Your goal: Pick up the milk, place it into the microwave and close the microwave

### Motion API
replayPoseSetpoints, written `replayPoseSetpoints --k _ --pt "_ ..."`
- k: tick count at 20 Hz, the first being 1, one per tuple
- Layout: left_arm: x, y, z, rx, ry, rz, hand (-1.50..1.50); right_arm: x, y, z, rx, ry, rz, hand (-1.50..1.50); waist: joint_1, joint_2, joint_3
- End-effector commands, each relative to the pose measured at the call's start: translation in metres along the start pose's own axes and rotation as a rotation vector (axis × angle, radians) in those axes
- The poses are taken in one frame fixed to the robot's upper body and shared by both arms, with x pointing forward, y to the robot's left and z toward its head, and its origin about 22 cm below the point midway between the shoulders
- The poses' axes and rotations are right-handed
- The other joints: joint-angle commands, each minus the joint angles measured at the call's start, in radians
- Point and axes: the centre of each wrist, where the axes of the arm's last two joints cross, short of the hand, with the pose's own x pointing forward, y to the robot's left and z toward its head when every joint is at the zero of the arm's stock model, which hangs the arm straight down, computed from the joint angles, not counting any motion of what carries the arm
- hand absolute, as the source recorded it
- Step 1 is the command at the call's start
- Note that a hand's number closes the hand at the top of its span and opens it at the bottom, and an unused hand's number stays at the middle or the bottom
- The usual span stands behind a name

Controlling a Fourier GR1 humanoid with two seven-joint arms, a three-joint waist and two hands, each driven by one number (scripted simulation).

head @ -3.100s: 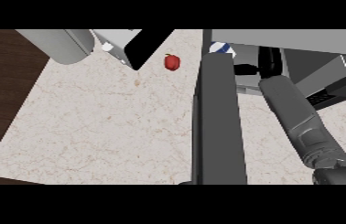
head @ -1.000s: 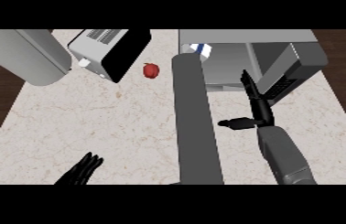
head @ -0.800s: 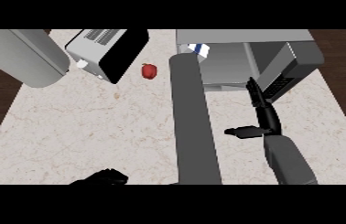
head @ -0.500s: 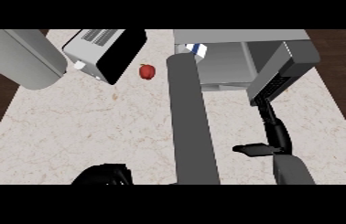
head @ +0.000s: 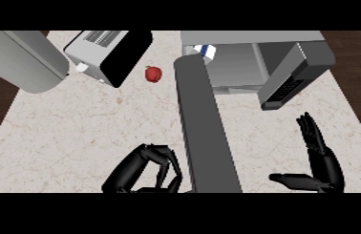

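Milk (head: 206, 50) inside microwave (head: 247, 37), door (head: 292, 78) open.

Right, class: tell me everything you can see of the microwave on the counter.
The microwave is a grey, metallic-looking box far back on the counter, cavity open. Its long dark-grey door stands open towards the robot; a dark keypad panel sits at its right. The white-and-blue milk shows at the cavity's left edge.
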Motion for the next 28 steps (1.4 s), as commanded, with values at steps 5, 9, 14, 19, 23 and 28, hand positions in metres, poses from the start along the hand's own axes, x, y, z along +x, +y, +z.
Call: replayPoseSetpoints --k 5,9,14,19,23,28 --pt "-0.045 -0.033 -0.055 -0.208 0.119 -0.124 1.5 0.041 -0.018 0.039 -0.028 -0.009 0.035 -1.5 0.008 0.005 0.0" --pt "-0.066 -0.037 -0.073 -0.275 0.084 -0.081 1.5 0.063 -0.046 0.042 -0.014 -0.081 -0.011 -1.5 -0.003 0.009 0.0" --pt "-0.076 -0.076 -0.072 -0.309 0.105 -0.086 1.5 0.071 -0.062 0.034 0.023 -0.12 -0.024 -1.5 -0.033 0.015 0.0" --pt "-0.064 -0.088 -0.081 -0.201 0.113 -0.121 1.5 0.096 -0.074 0.016 0.063 -0.2 -0.028 -1.5 -0.067 0.018 -0.002" --pt "-0.059 -0.089 -0.087 -0.111 0.088 -0.121 1.5 0.107 -0.066 0.001 0.084 -0.277 -0.049 -1.5 -0.107 0.024 -0.004" --pt "-0.042 -0.084 -0.104 0.01 0.037 -0.086 1.5 0.114 -0.052 -0.017 0.153 -0.282 -0.083 -1.5 -0.126 0.034 -0.006"
